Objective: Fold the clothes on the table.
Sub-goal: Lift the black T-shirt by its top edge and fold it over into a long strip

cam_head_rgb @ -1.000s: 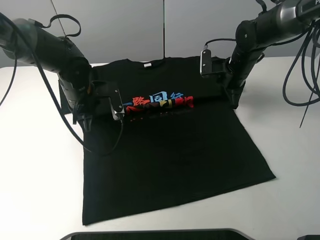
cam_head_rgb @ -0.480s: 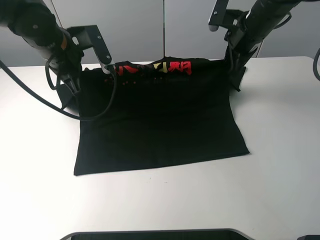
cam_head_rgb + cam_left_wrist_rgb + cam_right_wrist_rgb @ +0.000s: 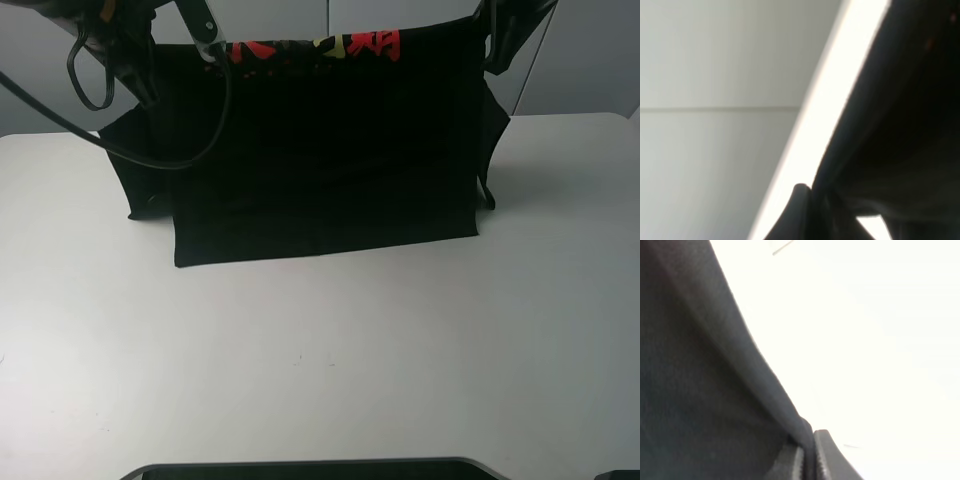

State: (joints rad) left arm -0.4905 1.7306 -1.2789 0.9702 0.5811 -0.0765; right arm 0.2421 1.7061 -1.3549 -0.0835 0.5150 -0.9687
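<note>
The clothes (image 3: 320, 150), flat earlier, are now hanging lifted from the table (image 3: 320, 380); left gripper (image 3: 807, 215) and right gripper (image 3: 809, 455) are clamping them tight. Next, probably: laying the top forward.

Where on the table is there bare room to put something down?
Bare: the whole near part of the table, in front of the shirt, and strips left and right of it. Crowded: the far edge, where the left gripper and right gripper hold the shirt up.
</note>
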